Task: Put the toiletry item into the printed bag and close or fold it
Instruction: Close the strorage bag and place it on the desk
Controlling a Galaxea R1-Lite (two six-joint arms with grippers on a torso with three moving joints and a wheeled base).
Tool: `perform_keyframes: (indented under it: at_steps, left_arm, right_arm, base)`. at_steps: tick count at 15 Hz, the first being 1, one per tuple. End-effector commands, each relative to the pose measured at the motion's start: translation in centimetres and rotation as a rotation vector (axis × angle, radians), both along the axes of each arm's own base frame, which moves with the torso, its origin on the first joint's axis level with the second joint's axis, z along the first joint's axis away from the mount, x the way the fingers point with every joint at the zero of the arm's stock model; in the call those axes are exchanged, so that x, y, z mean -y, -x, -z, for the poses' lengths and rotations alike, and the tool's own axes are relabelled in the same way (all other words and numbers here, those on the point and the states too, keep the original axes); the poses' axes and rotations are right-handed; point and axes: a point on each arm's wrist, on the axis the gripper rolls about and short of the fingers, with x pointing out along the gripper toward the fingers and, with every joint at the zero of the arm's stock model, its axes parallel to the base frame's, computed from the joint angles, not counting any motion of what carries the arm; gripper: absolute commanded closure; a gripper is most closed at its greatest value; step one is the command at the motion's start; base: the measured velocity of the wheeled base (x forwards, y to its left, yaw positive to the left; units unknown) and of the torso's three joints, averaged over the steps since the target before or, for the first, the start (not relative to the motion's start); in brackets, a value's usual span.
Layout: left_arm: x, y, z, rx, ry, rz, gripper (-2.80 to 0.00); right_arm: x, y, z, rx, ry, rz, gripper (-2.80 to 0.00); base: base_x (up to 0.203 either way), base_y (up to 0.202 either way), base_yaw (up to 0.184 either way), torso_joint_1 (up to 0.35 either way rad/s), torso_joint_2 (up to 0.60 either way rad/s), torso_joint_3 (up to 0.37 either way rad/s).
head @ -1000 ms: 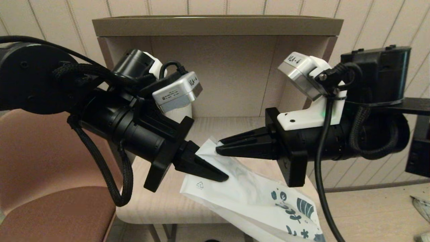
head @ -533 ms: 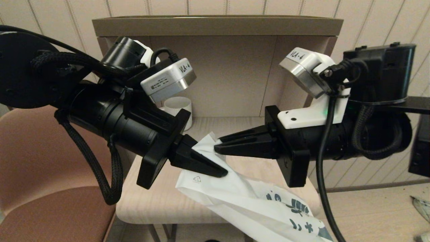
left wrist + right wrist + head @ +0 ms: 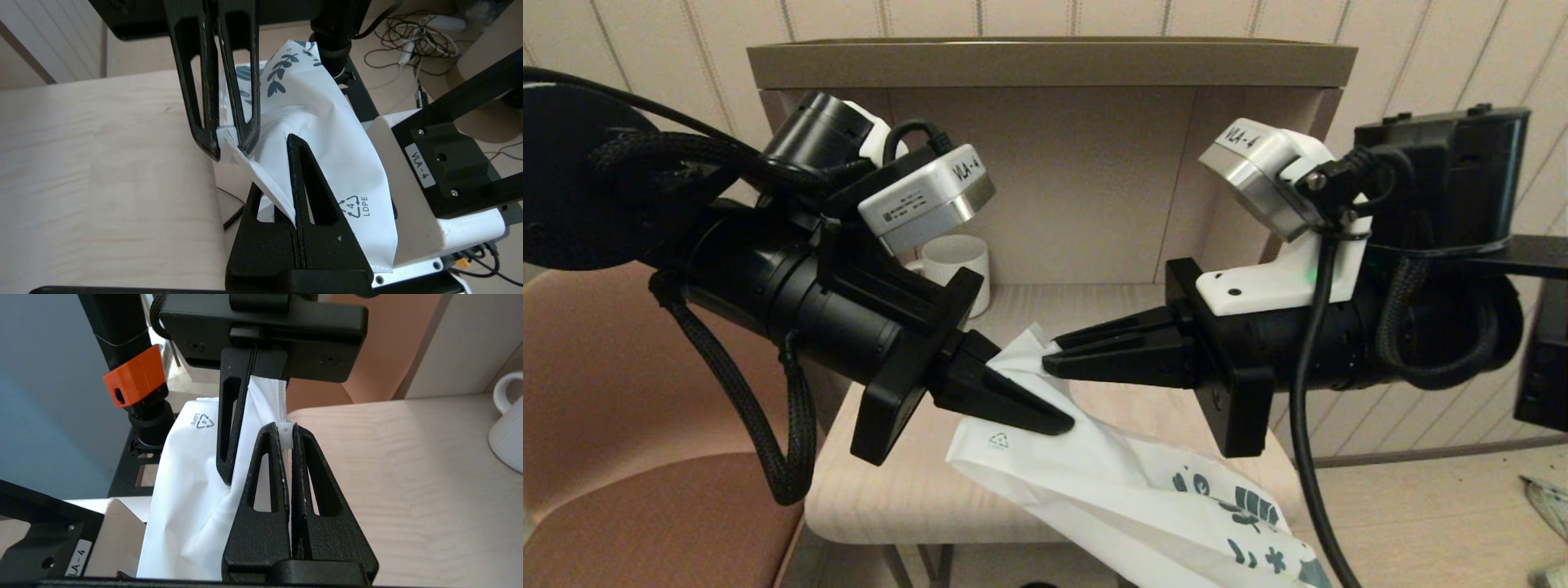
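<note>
The printed bag (image 3: 1094, 482) hangs between both grippers above the table's front edge, its teal-printed end drooping low on the right. My left gripper (image 3: 1062, 425) is shut on the bag's top edge next to the triangular LDPE mark (image 3: 353, 202). My right gripper (image 3: 1049, 367) is shut on the same edge, pinching a small white plastic piece (image 3: 287, 435) on the bag's closing strip. In the left wrist view the bag (image 3: 335, 134) hangs behind the left gripper's fingers. The toiletry item is out of view.
A white ribbed mug (image 3: 956, 261) stands at the back left of the light wood table (image 3: 890, 490), under the shelf unit (image 3: 1054, 65). A pink chair (image 3: 621, 457) is on the left. Cables lie on the floor beyond the table.
My left gripper has shifted slightly up and to the left with the bag's edge. The bag's printed end has swung a little. The right gripper has barely moved.
</note>
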Motion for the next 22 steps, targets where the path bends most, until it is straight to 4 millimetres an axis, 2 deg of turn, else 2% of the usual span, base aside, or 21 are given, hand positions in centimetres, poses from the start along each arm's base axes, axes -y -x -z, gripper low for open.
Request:
perform_keyframes:
  at_steps: [1,7,9,17,22]
  left_arm:
    - [0.4,-0.5,1.0,-0.029,-0.018,0.006,0.0]
    - [1.6,-2.6,4.0,-0.108,-0.076,0.002,0.0]
    - [1.9,-3.0,4.4,-0.115,-0.08,0.0,0.0]
    - [1.6,-3.3,3.5,-0.101,-0.045,0.002,0.0]
    - [0.3,-3.3,2.5,-0.095,0.0,-0.007,0.0]
  right_arm:
    - [-0.1,0.0,0.0,0.004,-0.003,-0.005,0.0]
    - [0.1,0.1,-0.1,0.007,-0.005,-0.004,0.0]
    - [0.1,0.2,0.0,0.004,-0.003,-0.005,0.0]
    - [0.0,0.8,0.1,0.001,0.0,-0.022,0.0]
    - [0.2,1.1,0.2,-0.001,0.001,-0.022,0.0]
  base:
    - [0.0,0.0,0.0,0.0,0.0,0.0]
    - [0.0,0.0,0.0,0.0,0.0,0.0]
    - [0.0,0.0,0.0,0.0,0.0,0.0]
    - [0.0,0.0,0.0,0.0,0.0,0.0]
    - [0.0,0.0,0.0,0.0,0.0,0.0]
